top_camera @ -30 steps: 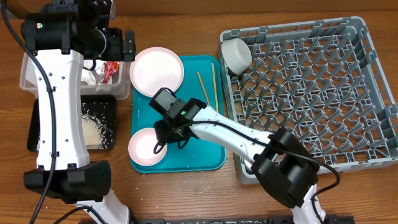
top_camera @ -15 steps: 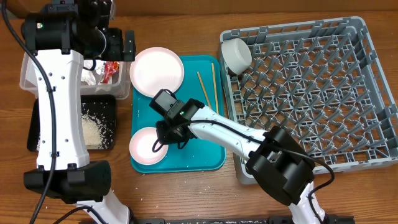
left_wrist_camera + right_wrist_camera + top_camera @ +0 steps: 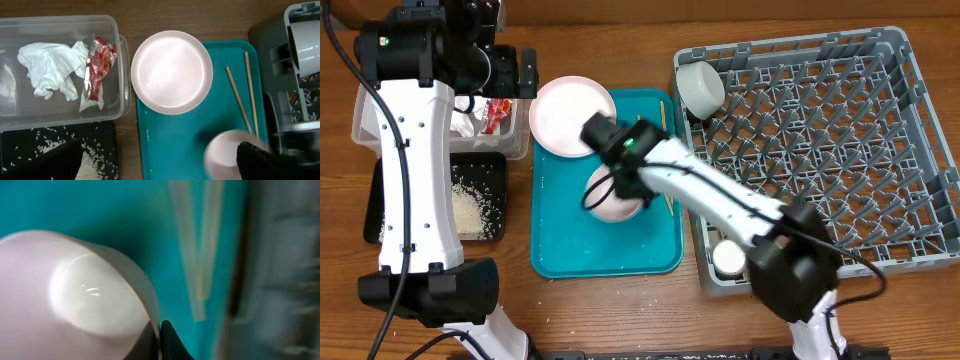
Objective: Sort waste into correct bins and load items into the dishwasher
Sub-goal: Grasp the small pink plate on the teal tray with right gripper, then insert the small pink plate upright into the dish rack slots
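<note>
The grey dish rack [image 3: 820, 150] stands right of the right fingers [image 3: 172, 347], with a white bowl [image 3: 700, 88] in its far left corner. Under those fingers lies the teal tray [image 3: 570, 250]. Left of the widely spread left fingers [image 3: 526, 60], the clear tub [image 3: 30, 112] holds a napkin [image 3: 45, 70] and a red wrapper [image 3: 97, 65]. The black tray [image 3: 30, 160] nearer holds rice [image 3: 92, 160]. A pink plate [image 3: 565, 115] sits between both pairs. The right fingers pinch the rim of a small pale pink bowl [image 3: 75, 295], which is tilted. Chopsticks [image 3: 240, 100] lie just to their right.
</note>
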Available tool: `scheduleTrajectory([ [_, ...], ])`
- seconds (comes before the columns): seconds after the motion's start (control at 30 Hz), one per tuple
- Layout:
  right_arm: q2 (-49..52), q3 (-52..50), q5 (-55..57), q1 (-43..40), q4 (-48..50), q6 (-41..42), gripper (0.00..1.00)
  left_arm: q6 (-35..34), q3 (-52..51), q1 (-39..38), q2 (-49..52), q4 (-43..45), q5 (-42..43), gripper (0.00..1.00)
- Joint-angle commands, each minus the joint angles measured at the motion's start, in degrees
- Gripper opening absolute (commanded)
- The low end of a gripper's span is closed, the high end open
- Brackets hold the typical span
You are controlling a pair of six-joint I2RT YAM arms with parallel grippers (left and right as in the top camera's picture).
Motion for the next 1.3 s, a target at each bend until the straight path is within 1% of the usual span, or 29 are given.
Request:
scheduleTrajectory([
  [0.0, -11.0, 7.3, 25.0, -2.5, -4.7, 0.7, 0.04, -0.1, 0.5, 0.1, -0.3, 0.1, -0.2, 1.00],
  [0.03, -13.2, 7.9, 31.3, -2.7, -6.0, 0.7, 0.04, -0.1, 0.5, 0.1, -0.3, 0.0, -0.2, 1.00],
  [0.07, -16.1, 8.0, 41.6, -2.7, -8.3, 0.7, 0.04, -0.1, 0.5, 0.1, -0.3, 0.0, -0.2, 1.00],
  [0.1, -17.7, 8.0, 47.3, -2.7, -10.3, 0.7, 0.04, -0.1, 0.5, 0.1, -0.3, 0.0, -0.2, 1.00],
  [0.23, -18.7, 7.8, 56.6, -2.7, -17.3, 0.7, 0.04, -0.1, 0.5, 0.1, -0.3, 0.1, -0.2, 1.00],
  [0.27, -18.5, 7.2, 57.7, -2.8, -17.6, 0.7, 0.04, -0.1, 0.5, 0.1, -0.3, 0.1, -0.2, 1.00],
  [0.4, -16.8, 5.2, 57.7, -4.9, -15.7, 0.5, 0.04, -0.1, 0.5, 0.1, -0.3, 0.0, -0.2, 1.00],
  [0.5, -14.9, 2.9, 58.4, -6.6, -15.1, -3.0, 0.04, -0.1, 0.5, 0.1, -0.3, 0.1, -0.2, 1.00],
  [0.63, -11.7, -0.1, 64.1, -7.6, -14.6, -7.4, 0.04, -0.1, 0.5, 0.1, -0.3, 0.0, -0.2, 1.00],
  [0.7, -9.4, -1.6, 65.2, -7.6, -13.6, -9.4, 0.04, -0.1, 0.5, 0.1, -0.3, 0.1, -0.2, 1.00],
  [1.1, 0.9, -1.9, 63.7, -7.6, -13.7, -9.3, 0.04, -0.1, 0.5, 0.2, -0.3, 0.1, -0.2, 1.00],
  [1.27, 1.4, -1.9, 63.7, -7.7, -13.5, -9.2, 0.04, -0.1, 0.5, 0.0, -0.3, 0.1, -0.2, 1.00],
])
